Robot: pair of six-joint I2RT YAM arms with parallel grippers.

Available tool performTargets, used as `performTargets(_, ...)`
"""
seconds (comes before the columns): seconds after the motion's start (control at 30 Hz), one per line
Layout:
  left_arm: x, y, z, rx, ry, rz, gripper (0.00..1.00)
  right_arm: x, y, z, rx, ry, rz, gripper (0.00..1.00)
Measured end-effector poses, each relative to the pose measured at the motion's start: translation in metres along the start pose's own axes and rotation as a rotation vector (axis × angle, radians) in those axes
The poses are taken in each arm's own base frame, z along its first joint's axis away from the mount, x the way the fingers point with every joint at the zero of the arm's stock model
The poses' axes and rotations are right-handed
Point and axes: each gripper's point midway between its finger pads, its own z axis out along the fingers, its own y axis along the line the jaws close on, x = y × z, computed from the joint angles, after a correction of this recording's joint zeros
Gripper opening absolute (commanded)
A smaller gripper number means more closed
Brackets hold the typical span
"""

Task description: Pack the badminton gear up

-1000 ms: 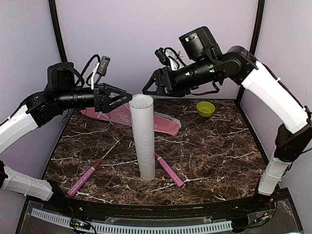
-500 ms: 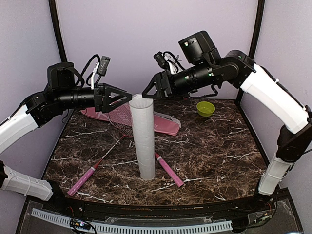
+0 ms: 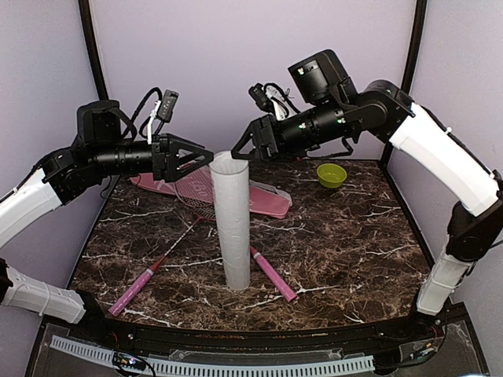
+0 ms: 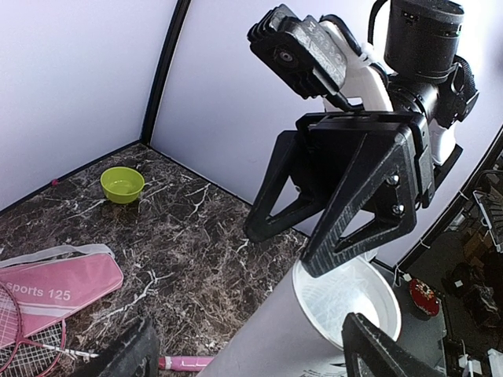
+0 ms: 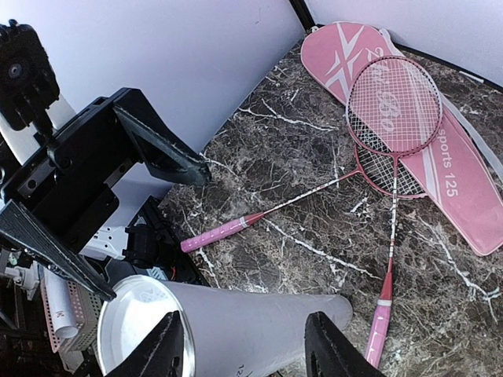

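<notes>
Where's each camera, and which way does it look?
Top external: high behind, looking down at the table and white tube; left arm and right arm show.
Left wrist: on the left arm, facing the right end effector over the tube's mouth; own fingers show.
Right wrist: on the right arm, facing down past the tube at the rackets; own fingers show.
Both wrist views share the pink cover.

white tube, pink cover, lime bowl

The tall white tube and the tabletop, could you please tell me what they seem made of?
Tall white tube: probably matte plastic or cardboard; smooth, dull, thin open rim. Tabletop: dark marble look, white veins; possibly printed laminate.
</notes>
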Motion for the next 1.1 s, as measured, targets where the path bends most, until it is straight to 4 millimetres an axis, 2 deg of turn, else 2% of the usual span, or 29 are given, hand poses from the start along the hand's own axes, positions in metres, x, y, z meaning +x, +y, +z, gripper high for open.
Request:
performTargets(0.5,0.0,-0.004,0.002,0.03,0.012,0.036,0.82,0.006,0.003,0.001,0.042,0.019,-0.076,0.51)
performTargets(0.67,-0.001,-0.005,0.001,0.027,0.008,0.037,0.82,0.002,0.005,-0.003,0.052,0.002,-0.076,0.6)
performTargets(0.77,-0.002,-0.004,0.0,0.024,0.005,0.028,0.83,-0.001,0.005,-0.003,0.055,-0.007,-0.07,0.69)
performTargets(0.97,-0.003,-0.002,-0.001,0.004,-0.002,0.0,0.88,-0.002,0.013,0.005,-0.015,-0.05,-0.071,0.84)
performTargets(1.1,-0.004,0.001,-0.002,-0.015,-0.006,-0.014,0.9,-0.002,0.023,-0.007,-0.089,-0.107,-0.101,0.9)
